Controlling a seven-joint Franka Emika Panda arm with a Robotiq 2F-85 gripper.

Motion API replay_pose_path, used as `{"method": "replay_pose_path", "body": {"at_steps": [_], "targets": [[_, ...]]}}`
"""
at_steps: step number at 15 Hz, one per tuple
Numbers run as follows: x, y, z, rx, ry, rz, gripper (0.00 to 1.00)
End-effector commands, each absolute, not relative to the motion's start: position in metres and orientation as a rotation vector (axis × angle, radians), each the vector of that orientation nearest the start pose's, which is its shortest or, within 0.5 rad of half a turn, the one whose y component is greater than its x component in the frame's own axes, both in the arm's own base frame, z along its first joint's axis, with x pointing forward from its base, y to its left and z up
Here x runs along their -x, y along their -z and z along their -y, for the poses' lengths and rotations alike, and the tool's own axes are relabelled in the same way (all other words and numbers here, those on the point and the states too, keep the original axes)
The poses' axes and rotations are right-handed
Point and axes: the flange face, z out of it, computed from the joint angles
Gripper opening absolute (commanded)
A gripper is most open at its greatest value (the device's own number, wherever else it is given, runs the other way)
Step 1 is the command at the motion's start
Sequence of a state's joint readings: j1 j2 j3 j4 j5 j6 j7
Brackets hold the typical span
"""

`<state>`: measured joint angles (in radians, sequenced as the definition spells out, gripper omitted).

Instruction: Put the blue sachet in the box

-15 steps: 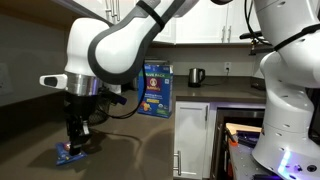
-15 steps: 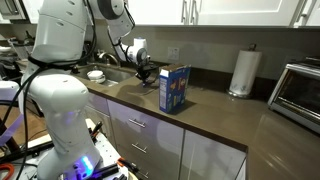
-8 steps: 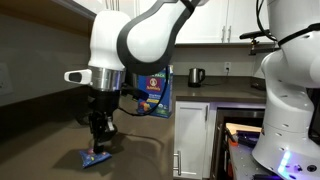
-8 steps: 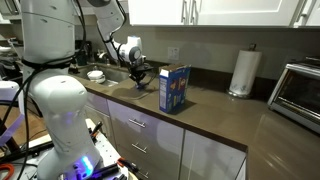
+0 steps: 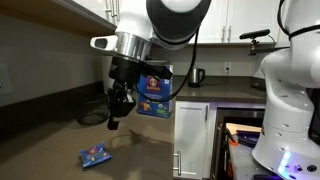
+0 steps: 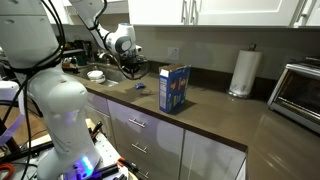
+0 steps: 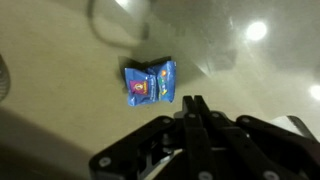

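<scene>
The blue sachet (image 5: 96, 155) lies flat on the dark counter, also small in an exterior view (image 6: 141, 87) and in the wrist view (image 7: 150, 82). My gripper (image 5: 112, 122) hangs above and to the right of it, apart from it, fingers pressed together and empty; its closed fingertips show in the wrist view (image 7: 193, 103). The box (image 5: 155, 90), a tall blue carton with a red round logo and yellow print, stands upright behind the arm; it also shows in an exterior view (image 6: 173, 88).
A black mesh basket (image 5: 93, 109) sits behind the gripper. A kettle (image 5: 196, 76) stands at the back. A paper towel roll (image 6: 241, 73) and a toaster oven (image 6: 300, 92) stand further along the counter. A sink with dishes (image 6: 97, 76) lies near the arm.
My gripper was down at the sachet; it has risen and moved right. The sachet now lies alone on the counter, shifted a little to the right.
</scene>
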<state>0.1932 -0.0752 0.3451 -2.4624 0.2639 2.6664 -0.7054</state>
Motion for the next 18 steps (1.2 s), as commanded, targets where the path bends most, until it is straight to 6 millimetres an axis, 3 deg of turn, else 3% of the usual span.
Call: {"method": "replay_pose_path", "body": {"at_steps": [1,6,11,18], "targets": [[-0.42,-0.36,-0.231,2.64,0.482,1.486,0.37],[-0.445,-0.332,-0.231,2.621,0.469,1.511,0.69],[-0.472,-0.294,-0.246,2.56,0.388,1.553,0.98],[-0.504,-0.259,-0.268,2.506,0.31,1.585,1.0]]}}
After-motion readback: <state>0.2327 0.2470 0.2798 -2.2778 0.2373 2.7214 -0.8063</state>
